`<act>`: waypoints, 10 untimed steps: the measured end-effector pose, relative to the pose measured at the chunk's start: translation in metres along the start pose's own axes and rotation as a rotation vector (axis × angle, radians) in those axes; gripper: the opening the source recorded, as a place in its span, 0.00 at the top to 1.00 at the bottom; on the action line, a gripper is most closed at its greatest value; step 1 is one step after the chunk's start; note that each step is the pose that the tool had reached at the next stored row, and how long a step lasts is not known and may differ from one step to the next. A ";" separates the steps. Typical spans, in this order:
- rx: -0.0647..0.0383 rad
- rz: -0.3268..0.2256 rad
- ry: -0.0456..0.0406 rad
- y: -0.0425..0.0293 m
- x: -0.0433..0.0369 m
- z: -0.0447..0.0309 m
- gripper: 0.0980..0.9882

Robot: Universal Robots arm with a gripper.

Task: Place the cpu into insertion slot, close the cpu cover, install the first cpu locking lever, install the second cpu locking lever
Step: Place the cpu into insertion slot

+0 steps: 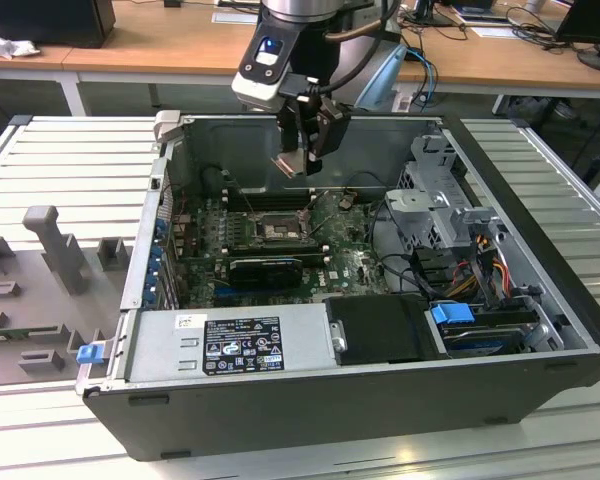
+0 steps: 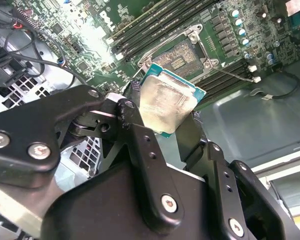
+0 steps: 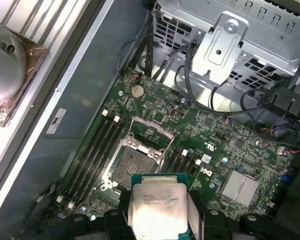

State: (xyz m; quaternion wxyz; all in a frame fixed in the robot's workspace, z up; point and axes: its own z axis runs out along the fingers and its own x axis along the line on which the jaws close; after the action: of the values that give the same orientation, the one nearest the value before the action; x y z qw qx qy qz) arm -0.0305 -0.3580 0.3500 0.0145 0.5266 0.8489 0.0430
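Cpu being gripped over the open computer case (image 1: 330, 400), not yet seated.

In the upper middle of the exterior view, the gripper (image 1: 304, 152) is being seen poised above the green motherboard (image 1: 352, 262). Its fingers are being pressed against opposite edges of the cpu (image 3: 157, 210), whose silver face is being shown in both wrist views. The insertion slot (image 3: 135, 162) is lying bare — apart from the chip — between the memory slots (image 3: 97, 150), and the cpu cover (image 3: 154, 128) is being seen raised off it.
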 end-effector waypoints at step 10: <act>-0.001 0.055 -0.0048 0.0000 0.0000 0.0004 0.52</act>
State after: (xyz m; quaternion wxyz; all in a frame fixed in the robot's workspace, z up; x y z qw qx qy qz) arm -0.0305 -0.3580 0.3496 0.0156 0.5498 0.8340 0.0426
